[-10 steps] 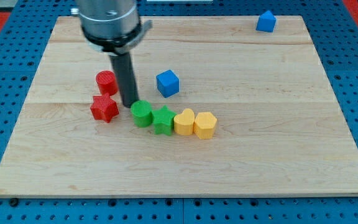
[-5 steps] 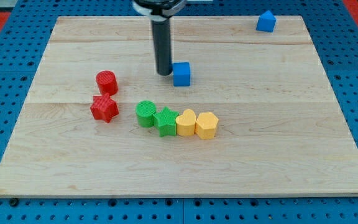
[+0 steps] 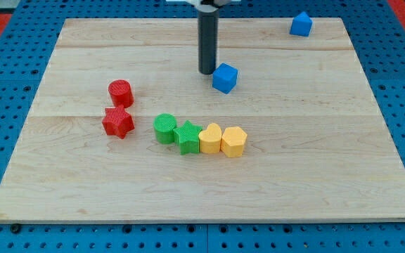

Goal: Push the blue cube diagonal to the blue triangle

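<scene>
The blue cube [image 3: 224, 77] lies on the wooden board, a little above and right of the middle. My tip [image 3: 207, 72] is right at its left side, touching or nearly touching it. The blue triangle [image 3: 301, 24] stands near the board's top right corner, far up and right of the cube.
A red cylinder [image 3: 120, 92] and a red star [image 3: 118, 122] sit at the left. A row of a green cylinder [image 3: 164, 128], a green star [image 3: 187, 136], a yellow heart [image 3: 210, 138] and a yellow hexagon [image 3: 233, 141] lies below the cube.
My tip has moved from beside the green cylinder up and to the right. The blue cube has been pushed to the right and slightly up, toward the blue triangle.
</scene>
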You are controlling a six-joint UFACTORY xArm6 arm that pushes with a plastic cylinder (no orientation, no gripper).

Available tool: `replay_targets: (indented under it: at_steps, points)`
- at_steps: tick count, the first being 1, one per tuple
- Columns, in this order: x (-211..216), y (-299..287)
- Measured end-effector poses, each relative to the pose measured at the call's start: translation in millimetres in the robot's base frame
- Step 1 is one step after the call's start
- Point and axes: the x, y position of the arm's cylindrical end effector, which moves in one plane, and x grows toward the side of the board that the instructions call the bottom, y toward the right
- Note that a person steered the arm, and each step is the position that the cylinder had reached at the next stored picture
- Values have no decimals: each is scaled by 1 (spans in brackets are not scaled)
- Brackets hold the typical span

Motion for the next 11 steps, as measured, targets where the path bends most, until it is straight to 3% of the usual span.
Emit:
replay_targets:
  at_steps: [1,2,3,5,6,7,8,10,11]
  points:
    - [35,-48]
    - [58,-43]
    - [50,-7]
    - [-26,27]
    - [-28,19]
    - [7,11]
    - [13,42]
    - [-60,78]
    - [-50,76]
